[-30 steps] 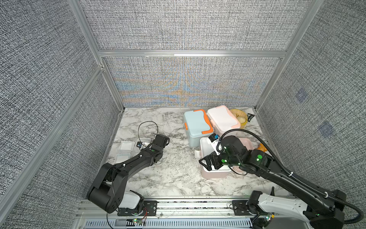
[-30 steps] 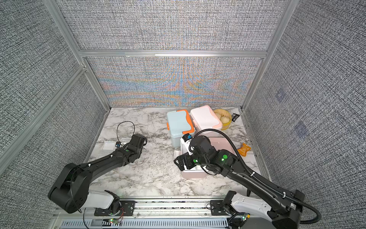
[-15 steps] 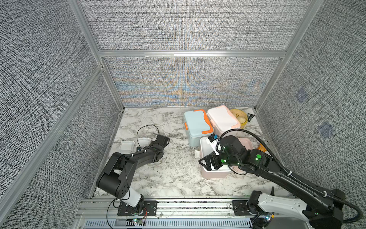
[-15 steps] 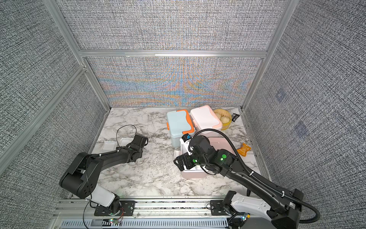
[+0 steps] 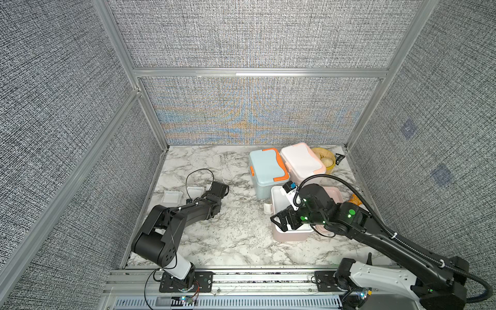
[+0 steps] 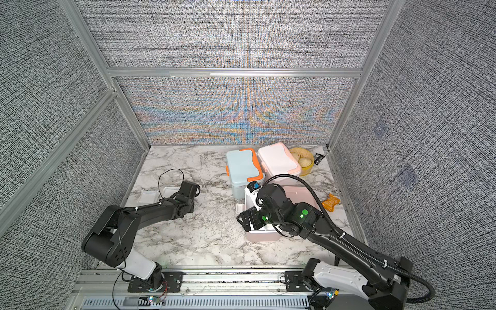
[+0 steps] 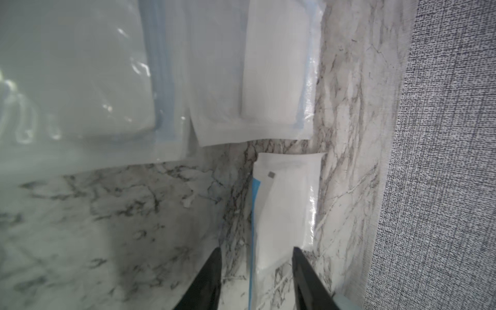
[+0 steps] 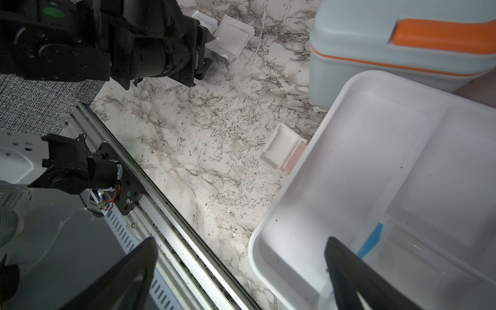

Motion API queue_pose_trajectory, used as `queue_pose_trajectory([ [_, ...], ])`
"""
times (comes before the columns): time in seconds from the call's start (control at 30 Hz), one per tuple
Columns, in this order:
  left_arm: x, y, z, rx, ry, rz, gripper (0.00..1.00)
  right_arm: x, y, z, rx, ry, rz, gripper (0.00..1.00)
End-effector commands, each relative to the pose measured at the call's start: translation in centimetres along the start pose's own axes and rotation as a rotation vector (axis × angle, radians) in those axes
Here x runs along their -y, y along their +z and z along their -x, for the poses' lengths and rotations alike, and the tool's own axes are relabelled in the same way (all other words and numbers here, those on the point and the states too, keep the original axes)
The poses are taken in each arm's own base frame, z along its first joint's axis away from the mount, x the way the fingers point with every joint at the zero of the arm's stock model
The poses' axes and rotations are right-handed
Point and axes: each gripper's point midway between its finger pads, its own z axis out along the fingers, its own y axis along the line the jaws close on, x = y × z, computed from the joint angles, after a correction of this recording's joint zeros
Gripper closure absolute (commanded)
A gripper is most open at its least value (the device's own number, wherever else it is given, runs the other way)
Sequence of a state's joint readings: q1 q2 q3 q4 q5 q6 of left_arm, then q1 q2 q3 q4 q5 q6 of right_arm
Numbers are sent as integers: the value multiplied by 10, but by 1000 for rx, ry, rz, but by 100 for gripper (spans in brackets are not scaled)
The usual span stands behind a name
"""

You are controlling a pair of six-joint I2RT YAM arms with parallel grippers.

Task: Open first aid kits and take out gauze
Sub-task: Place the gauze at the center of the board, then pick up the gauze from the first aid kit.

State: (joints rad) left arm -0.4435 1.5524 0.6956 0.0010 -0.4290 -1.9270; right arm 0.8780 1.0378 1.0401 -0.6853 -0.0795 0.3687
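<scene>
first, nearest the base, the right end effector (image 8: pixel 240 244) stands fully released, with one finger over the desk (image 5: pixel 233 241) and the other inside the white tray (image 8: pixel 295 188) of the pink kit (image 5: pixel 291 236), whose lid is open. a clear wrapper (image 8: pixel 374 237) with a blue edge lies in that tray just beside the inner finger; it is probably gauze, but blur prevents confirmation. further out, on the left of the desk, the left end effector (image 7: pixel 256 251) is low and released, jaws parted. a gauze pad (image 7: pixel 284 204) lies flat on the marble between them, not gripped. two more pads (image 7: pixel 276 72) lie just beyond it. judge each pad as very light, thin and soft, in a slick, crinkly film. a flat pinch from above is likely to slide, so take hold on the sealed wrapper margin or a raised corner, with light closing force. at the far side, the blue kit (image 5: pixel 268 171) and the pale pink kit (image 5: pixel 302 162) stand closed, touching each other.
</scene>
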Motion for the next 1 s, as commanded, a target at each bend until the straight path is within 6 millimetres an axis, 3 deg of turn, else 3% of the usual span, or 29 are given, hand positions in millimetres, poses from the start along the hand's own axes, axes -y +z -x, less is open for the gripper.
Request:
queue_pose_trajectory([
  [0.0, 6, -12, -2, -34, 62, -7, 36, 8, -7, 4, 24, 3, -45, 1],
  [0.13, 33, -38, -5, -85, 168, -86, 3, 15, -17, 8, 68, 17, -81, 1],
  [0.17, 42, -47, -7, -102, 215, -107, 0, 18, -20, 8, 83, 22, -93, 1],
  [0.23, 56, -63, -12, -132, 297, -134, 0, 24, -28, 11, 120, 37, -124, 1],
  [0.43, 73, -111, -35, -250, 519, -210, 0, 58, -63, 16, 264, 124, -289, 1],
  [0.6, 82, -155, -75, -372, 738, -304, 0, 77, -93, 15, 365, 192, -372, 1],
  [0.7, 83, -181, -106, -461, 858, -367, 0, 88, -90, 0, 340, 207, -413, 1],
  [0.73, 83, -189, -115, -484, 892, -384, 0, 90, -97, -2, 358, 223, -418, 1],
  [0.97, 67, -238, -179, -585, 1138, -483, 3, 112, -96, -22, 275, 306, -493, 1],
])
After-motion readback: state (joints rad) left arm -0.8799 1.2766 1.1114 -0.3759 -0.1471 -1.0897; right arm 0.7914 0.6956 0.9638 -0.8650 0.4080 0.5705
